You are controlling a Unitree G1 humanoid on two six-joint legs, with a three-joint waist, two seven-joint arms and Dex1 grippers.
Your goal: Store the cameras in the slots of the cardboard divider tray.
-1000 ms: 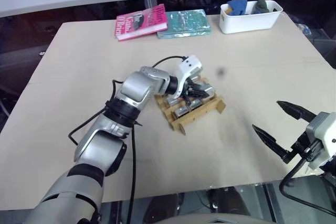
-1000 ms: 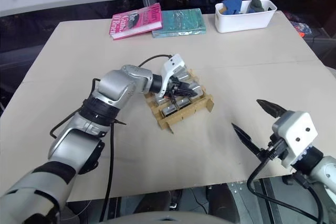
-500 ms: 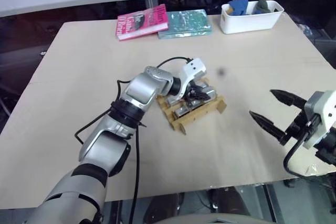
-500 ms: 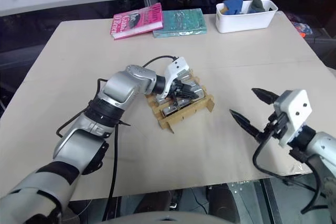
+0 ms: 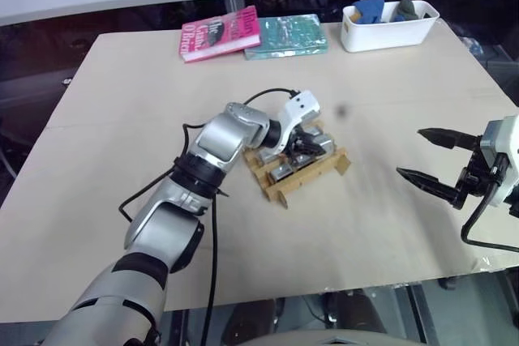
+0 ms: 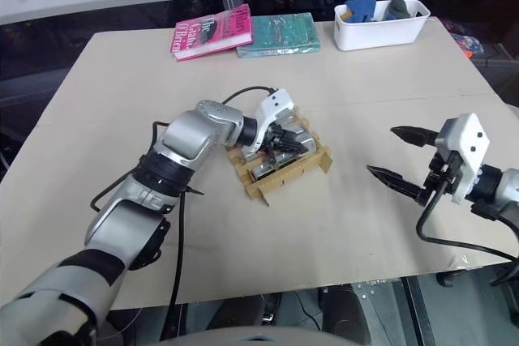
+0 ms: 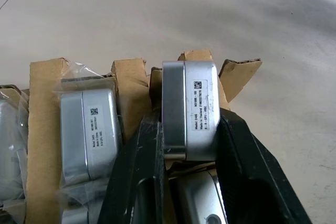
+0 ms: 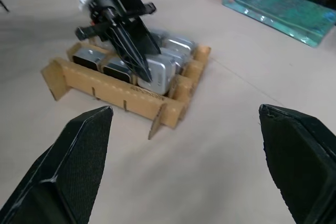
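The left gripper point(image 7: 189, 145) is clamped on a silver-grey rounded metal camera block point(image 7: 190, 109), one black finger point(image 7: 140, 171) on each broad face, the block standing on edge in a slot of the tan corrugated cardboard divider tray point(image 5: 324, 169). Beside it sits a plastic-wrapped silver camera point(image 7: 89, 129). The right gripper point(image 5: 434, 157) hovers well apart over the pale table point(image 5: 146, 95), jaws spread wide, empty.

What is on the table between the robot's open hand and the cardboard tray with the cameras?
Nothing: bare table lies between the open right hand and the cardboard tray, as both eye views show.
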